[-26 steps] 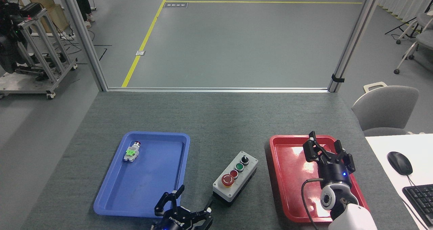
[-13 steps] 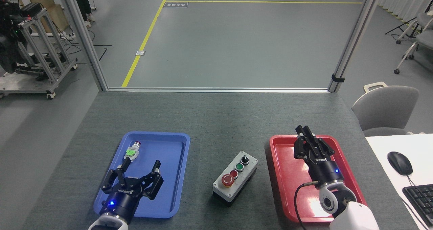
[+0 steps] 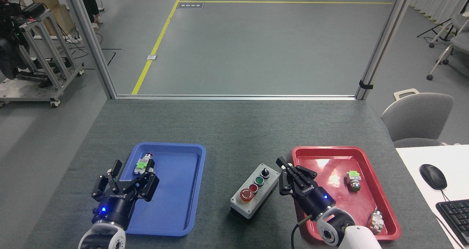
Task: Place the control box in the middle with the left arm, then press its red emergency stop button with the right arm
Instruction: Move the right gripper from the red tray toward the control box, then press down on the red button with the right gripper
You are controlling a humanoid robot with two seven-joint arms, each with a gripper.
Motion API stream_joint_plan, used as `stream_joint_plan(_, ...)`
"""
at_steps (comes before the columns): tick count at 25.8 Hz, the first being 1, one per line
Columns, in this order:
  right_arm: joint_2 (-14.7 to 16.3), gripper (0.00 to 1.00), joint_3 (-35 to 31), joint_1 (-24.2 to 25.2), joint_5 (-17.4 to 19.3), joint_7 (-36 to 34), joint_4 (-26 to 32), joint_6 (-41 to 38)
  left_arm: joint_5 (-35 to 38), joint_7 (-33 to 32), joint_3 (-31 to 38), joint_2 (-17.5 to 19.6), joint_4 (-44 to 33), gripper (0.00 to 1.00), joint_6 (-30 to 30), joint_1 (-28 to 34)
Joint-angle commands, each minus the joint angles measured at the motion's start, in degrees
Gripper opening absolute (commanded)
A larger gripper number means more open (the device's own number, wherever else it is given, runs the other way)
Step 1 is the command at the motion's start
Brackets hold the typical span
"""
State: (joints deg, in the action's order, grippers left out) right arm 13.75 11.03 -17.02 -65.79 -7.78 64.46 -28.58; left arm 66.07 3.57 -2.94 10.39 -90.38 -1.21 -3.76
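The control box point(image 3: 261, 194) lies on the bare dark-grey tabletop point(image 3: 234, 139) between the two trays, angled, its button row running from near left to far right. Its red emergency stop button point(image 3: 246, 194) is at the near-left end, uncovered. My left gripper point(image 3: 124, 176) hovers open and empty over the left rim of the blue tray, well left of the box. My right gripper point(image 3: 286, 167), with the looping cable, sits just right of the box's far end, at the red tray's left rim. Its fingers are pressed together with nothing between them.
The blue tray point(image 3: 183, 212) holds a small green-and-silver switch part point(image 3: 143, 164). The red tray point(image 3: 329, 152) holds a similar green-topped part point(image 3: 353, 179) and a silver part point(image 3: 376, 221). A white desk with a mouse point(image 3: 432, 176) and a keyboard adjoins at the right.
My left gripper rose from the front edge and drifted left to the blue tray's left rim. My right gripper shut and swung left off the red tray to the box's right side, uncovering two parts.
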Motion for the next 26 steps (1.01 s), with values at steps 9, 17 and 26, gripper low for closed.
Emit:
stream_joint_plan(9,-2.76,0.0,8.22,-0.47,-4.96,-0.22,-3.11,1.77,-0.85,0.83,1.27,0.24,-1.73,0.99,-1.86,1.22)
stream_joint_plan(17,-4.7,0.0,10.24,-1.26,-6.19,-0.05,-6.18,3.97,-0.77,0.83,1.09,0.16,-2.17,0.99,-4.32,4.73)
stream_joint_plan(26,-5.93,0.0,11.29,-1.7,-9.18,0.04,-8.47,4.85,-0.77,0.83,1.09,-2.13,-1.9,0.99,-6.08,4.12)
